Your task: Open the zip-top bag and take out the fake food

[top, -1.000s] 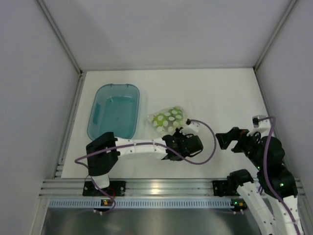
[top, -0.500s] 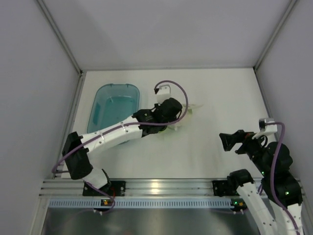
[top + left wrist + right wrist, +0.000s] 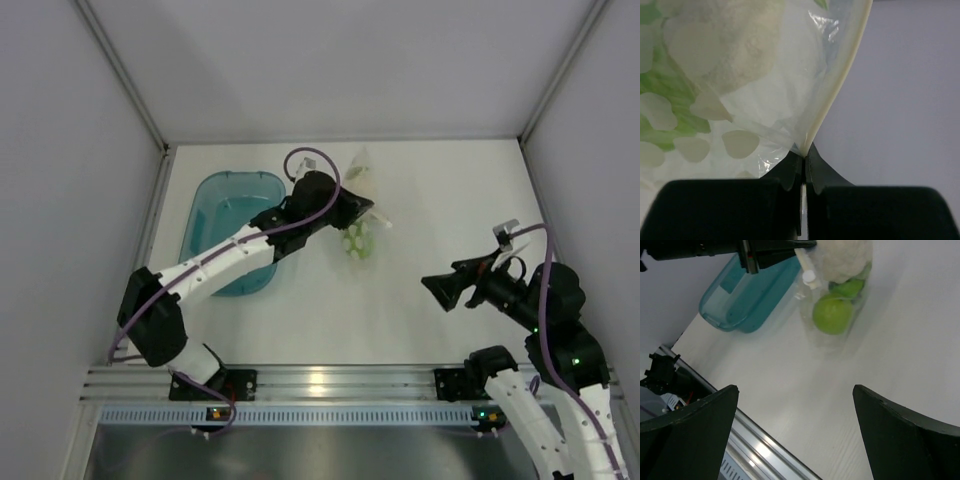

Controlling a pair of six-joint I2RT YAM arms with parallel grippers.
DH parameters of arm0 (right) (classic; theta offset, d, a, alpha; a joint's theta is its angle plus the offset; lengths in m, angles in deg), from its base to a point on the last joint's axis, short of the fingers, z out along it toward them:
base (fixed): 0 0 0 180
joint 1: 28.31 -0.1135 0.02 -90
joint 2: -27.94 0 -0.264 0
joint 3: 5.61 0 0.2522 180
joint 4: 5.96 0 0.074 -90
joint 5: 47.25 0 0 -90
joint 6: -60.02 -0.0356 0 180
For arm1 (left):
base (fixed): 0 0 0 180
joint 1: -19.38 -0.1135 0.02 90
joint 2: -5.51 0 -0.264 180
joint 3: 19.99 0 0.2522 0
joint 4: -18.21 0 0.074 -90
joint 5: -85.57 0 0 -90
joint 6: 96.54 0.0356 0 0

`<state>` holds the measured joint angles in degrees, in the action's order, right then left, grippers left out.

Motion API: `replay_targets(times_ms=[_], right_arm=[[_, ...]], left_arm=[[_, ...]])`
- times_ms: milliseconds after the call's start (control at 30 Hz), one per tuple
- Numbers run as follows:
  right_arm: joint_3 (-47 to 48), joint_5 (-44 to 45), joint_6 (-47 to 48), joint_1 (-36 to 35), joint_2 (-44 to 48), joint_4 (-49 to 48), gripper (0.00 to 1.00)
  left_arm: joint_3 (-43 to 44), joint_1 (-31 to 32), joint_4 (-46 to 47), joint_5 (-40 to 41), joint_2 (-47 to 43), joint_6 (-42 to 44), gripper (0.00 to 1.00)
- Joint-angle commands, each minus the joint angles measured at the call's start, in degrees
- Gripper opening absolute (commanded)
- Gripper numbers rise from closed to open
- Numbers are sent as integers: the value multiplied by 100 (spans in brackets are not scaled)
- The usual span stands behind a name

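Left wrist view: the bag [image 3: 740, 75] (flat on the counter [image 3: 450, 200] a second ago) is now hung from the clamped left fingers [image 3: 800, 172], food [image 3: 832, 315] still inside; right fingers [image 3: 440, 290] are held open.

fake food [image 3: 832, 315] in zip-top bag [image 3: 826, 341], tub [image 3: 225, 215] left

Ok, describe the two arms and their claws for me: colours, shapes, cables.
The left arm and right arm have white tubular links and bulky black joints. A purple cable runs along each, looping free near the wrist. The left claw and right claw are matt black, with broad wedge-shaped fingers.
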<state>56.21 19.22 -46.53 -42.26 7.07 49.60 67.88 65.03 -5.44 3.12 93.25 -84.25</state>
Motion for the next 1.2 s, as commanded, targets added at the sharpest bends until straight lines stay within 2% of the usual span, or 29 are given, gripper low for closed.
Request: replay_targets(times_ms=[0,100,133,233,333,433,600,667,800,933,1167], right_arm=[[11,-784,100,68,-154,-655,99],[-15,-802,65,68,-173,-848,99],[-41,-820,39,77,-173,-945,99],[-234,-855,3,77,-216,-1367,97],[-314,-628,21,68,-322,-1604,94],[-472,-407,30,68,-436,-1972,92],[-815,-688,91,77,-612,-2711,88],[-955,-583,178,68,-647,-3000,84],[-1201,-443,390,77,-726,-3643,67],[-1491,-494,592,68,-770,-4397,63],[-1711,-565,882,7,-1025,-5436,63]], left_arm=[[-265,-65,1637,-1007,277,-1201,0],[-230,-65,1770,-1299,585,-1606,0],[-291,-65,2067,-1431,638,-1885,0],[-598,-30,2612,-1502,779,-2509,0],[-687,14,2641,-1432,788,-2775,0],[-687,32,2641,-1239,683,-2854,0],[-757,67,2624,-626,297,-2706,0],[-836,67,2615,-527,147,-2644,0],[-819,67,2422,-474,23,-2547,0],[-757,67,2430,-632,6,-2547,0],[-705,128,2422,-920,-82,-2661,0]])
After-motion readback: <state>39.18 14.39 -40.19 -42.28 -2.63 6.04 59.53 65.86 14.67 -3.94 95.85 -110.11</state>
